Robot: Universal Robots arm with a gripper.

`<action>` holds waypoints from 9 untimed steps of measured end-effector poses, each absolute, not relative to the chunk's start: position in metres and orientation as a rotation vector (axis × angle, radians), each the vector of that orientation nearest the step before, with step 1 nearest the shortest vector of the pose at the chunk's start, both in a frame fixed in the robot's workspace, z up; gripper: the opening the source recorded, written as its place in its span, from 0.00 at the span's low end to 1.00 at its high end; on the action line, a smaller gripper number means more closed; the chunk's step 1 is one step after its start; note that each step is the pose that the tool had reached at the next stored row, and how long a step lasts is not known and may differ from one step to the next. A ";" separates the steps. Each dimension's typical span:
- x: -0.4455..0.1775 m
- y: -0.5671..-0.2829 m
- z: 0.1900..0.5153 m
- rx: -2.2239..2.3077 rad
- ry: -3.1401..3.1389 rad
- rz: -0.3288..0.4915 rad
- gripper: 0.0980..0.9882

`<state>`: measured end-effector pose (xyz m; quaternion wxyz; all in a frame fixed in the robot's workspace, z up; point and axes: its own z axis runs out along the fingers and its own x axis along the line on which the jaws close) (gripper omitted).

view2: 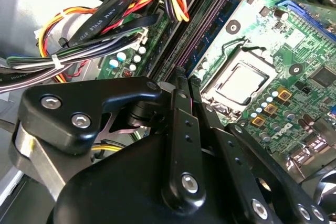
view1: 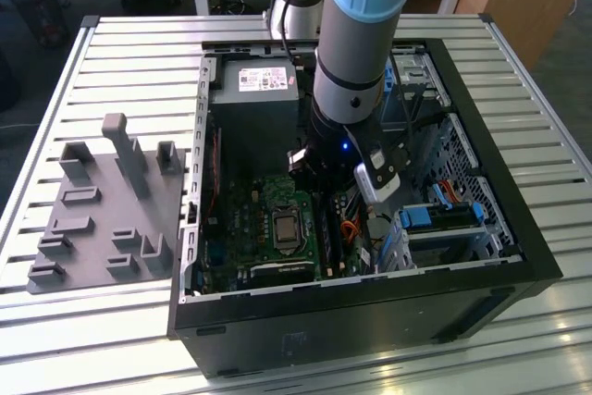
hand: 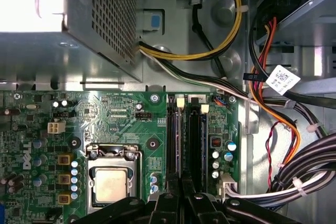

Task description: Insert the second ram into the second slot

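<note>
1. The gripper (view2: pixel 182 77) is hovering low over the board, just beside the CPU (view2: pixel 239 82), its fingers standing narrow, almost together; I cannot tell whether anything is being pinched between them.
2. One blue ram (view2: pixel 219 19) is sitting in the slot nearest the CPU; the next slot (hand: pixel 197 145) away from it is looking dark and empty.
3. The ram is lying edge-up, its long axis running alongside the CPU.
4. It is probably light, stiff and fragile (bare chips), so gripping the flat faces mid-length seems best.
</note>
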<state>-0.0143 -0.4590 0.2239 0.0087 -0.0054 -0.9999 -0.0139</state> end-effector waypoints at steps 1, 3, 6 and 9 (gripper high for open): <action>-0.015 -0.459 0.224 -0.017 -3.124 -0.043 0.04; -0.015 -0.459 0.224 -0.017 -3.124 -0.043 0.04; -0.015 -0.460 0.224 -0.018 -3.124 -0.043 0.04; -0.014 -0.461 0.224 -0.026 -3.124 -0.043 0.04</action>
